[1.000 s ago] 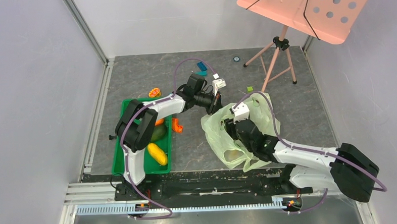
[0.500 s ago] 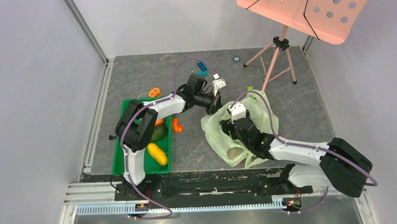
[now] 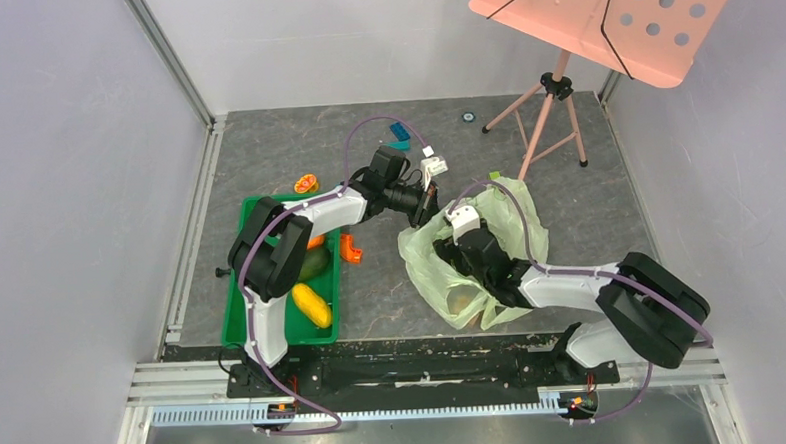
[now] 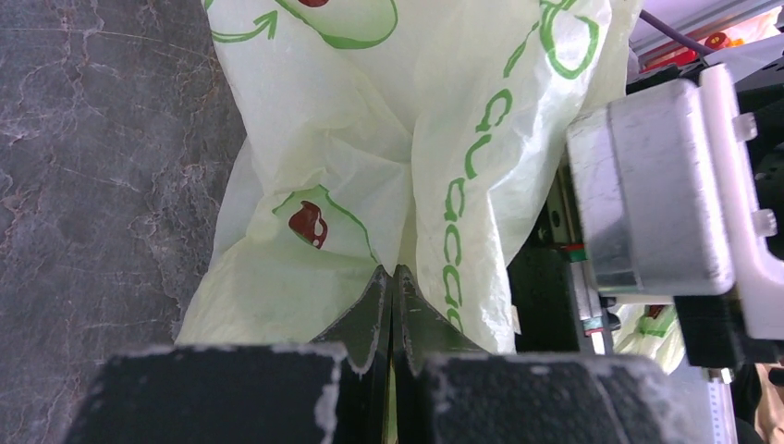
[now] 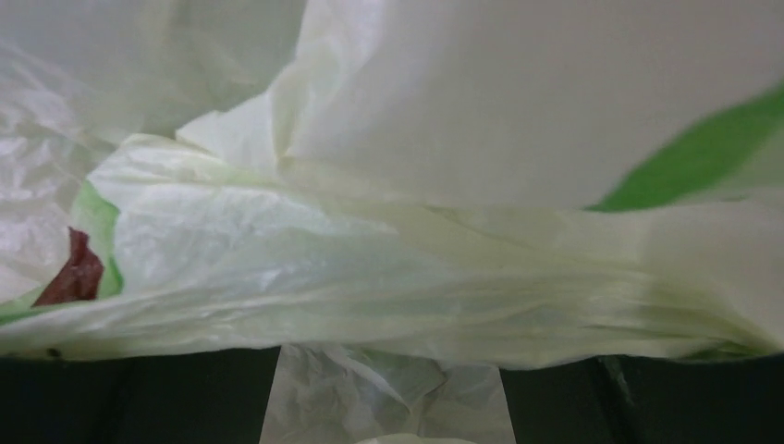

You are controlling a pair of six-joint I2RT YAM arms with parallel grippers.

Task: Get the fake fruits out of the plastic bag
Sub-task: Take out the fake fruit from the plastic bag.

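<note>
The pale green plastic bag [image 3: 514, 217] lies crumpled right of centre. My left gripper [image 3: 426, 207] is shut on the bag's far left rim and holds it up; in the left wrist view its jaws [image 4: 393, 277] pinch a fold of the bag [image 4: 370, 157]. My right gripper [image 3: 463, 264] reaches into the bag, its fingers showing in the bag's opening in the top view. In the right wrist view it [image 5: 388, 398] is open, with only bag film [image 5: 388, 213] between the fingers. A pale light green fruit [image 3: 463, 301] shows through the bag. A yellow fruit [image 3: 312, 306] and a dark green fruit [image 3: 314, 263] lie in the tray.
The green tray [image 3: 235, 314] stands at the left near the left arm's base. An orange piece [image 3: 350, 249] lies beside it, a flat orange curved piece [image 3: 306, 183] behind it. A blue block [image 3: 399, 134] and a pink music stand [image 3: 549, 100] are at the back.
My right arm has swung left and pushed further into the bag, which has bunched up a little. The left arm has held still with the rim.
</note>
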